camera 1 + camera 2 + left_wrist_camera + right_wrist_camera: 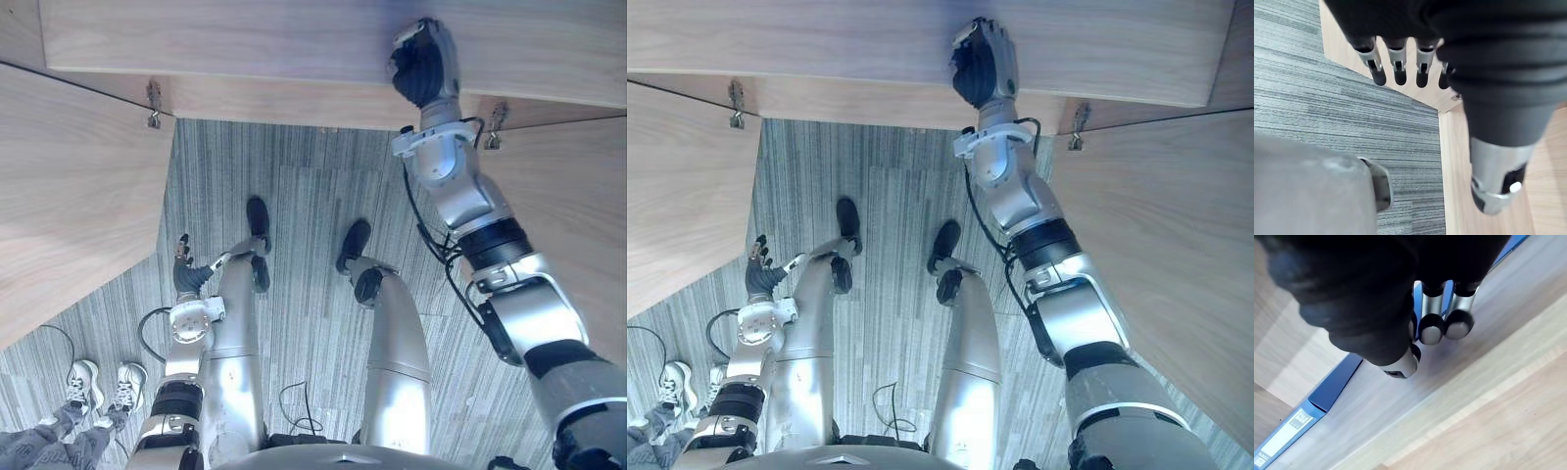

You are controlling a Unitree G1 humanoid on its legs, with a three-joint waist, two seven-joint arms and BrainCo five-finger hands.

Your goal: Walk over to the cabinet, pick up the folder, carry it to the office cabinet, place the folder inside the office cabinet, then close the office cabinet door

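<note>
**Operator:** Over on the left side, what is there?

**Spotter:** You have a person's white shoes (pixel 83 384) on the grey carpet (pixel 294 186), well outside your left hand (pixel 186 272). That hand hangs low beside the leg. Its fingers (pixel 1376 73) are loose and released, with nothing in them. Beyond those fingers, in the left wrist view, you see carpet and a pale wood panel (pixel 1334 44). Above and outward from them stands the left cabinet door (pixel 69 196), wide open, with a metal hinge (pixel 154 103) at its top corner.

**Operator:** And to the right?

**Spotter:** Your right hand (pixel 426 64) reaches forward and lies on the cabinet board (pixel 245 39), its dark thumb side toward you. In the right wrist view the blue folder (pixel 1334 382) shows as a long blue strip against the wood. The strip runs slantwise and passes right behind the fingers (pixel 1459 323) of that hand. Its white label (pixel 1288 428) sits at the end well away from them. You cannot tell from these views whether those fingers grip the folder or only rest at it. Past the right hand, the right cabinet door (pixel 568 215) also stands open, with a second hinge (pixel 495 125) at its corner.
</note>
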